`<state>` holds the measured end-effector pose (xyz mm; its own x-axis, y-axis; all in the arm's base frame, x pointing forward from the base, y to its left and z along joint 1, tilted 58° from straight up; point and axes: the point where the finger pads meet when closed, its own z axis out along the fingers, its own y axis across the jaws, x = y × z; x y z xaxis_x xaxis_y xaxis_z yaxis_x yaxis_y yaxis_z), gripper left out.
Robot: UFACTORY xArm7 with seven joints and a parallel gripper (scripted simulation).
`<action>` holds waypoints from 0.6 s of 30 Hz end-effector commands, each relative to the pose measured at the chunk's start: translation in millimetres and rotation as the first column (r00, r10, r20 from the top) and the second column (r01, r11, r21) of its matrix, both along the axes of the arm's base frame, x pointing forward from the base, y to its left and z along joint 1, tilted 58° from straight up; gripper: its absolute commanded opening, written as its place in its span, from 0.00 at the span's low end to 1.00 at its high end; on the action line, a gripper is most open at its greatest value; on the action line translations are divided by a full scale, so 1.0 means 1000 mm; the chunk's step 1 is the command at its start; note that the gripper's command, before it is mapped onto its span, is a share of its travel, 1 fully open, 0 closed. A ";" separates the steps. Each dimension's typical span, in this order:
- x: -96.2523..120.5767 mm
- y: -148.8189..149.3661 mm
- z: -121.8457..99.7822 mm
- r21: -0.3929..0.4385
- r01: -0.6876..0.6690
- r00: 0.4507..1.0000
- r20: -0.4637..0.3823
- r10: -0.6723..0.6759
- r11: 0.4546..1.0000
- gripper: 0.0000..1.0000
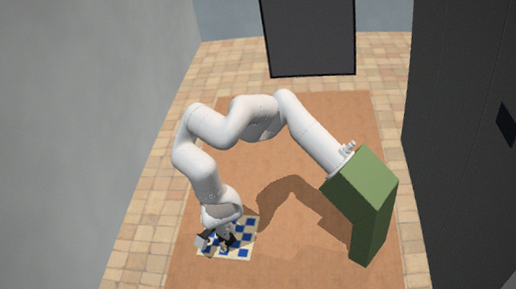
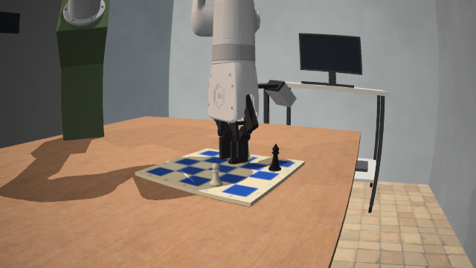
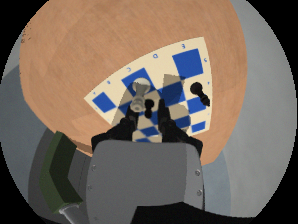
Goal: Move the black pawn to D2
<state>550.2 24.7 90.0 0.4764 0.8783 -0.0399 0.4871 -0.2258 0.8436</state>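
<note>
The black two-fingered tool [image 2: 234,159] stands partly open, gripping nothing, lowered onto the blue-and-cream chequered board [image 2: 245,201] on the wooden surface [image 2: 111,231]. The small black pawn [image 3: 149,104] sits between its fingers, upright as far as shows, long axis vertical. My judgement: centre the fingers, close gently on the pawn, then lift straight up so it doesn't tip.

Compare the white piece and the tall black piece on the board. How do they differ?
The white piece is pale and the black piece is dark. The white piece is shorter, with a round head; the black piece is taller, with a pointed top. In the exterior view, the white piece stands near the front edge of the board, the black piece near the right edge. Both stand upright, apart from the gripper.
</note>
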 end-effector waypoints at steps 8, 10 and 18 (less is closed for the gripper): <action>0.000 0.001 0.001 0.001 -0.002 1.000 0.001 0.002 1.000 0.34; 0.000 0.001 0.001 0.001 -0.002 1.000 0.001 0.002 1.000 0.34; 0.000 0.001 0.001 0.001 -0.002 1.000 0.001 0.002 1.000 0.00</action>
<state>550.2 24.7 90.0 0.4764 0.8783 -0.0399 0.4871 -0.2258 0.8437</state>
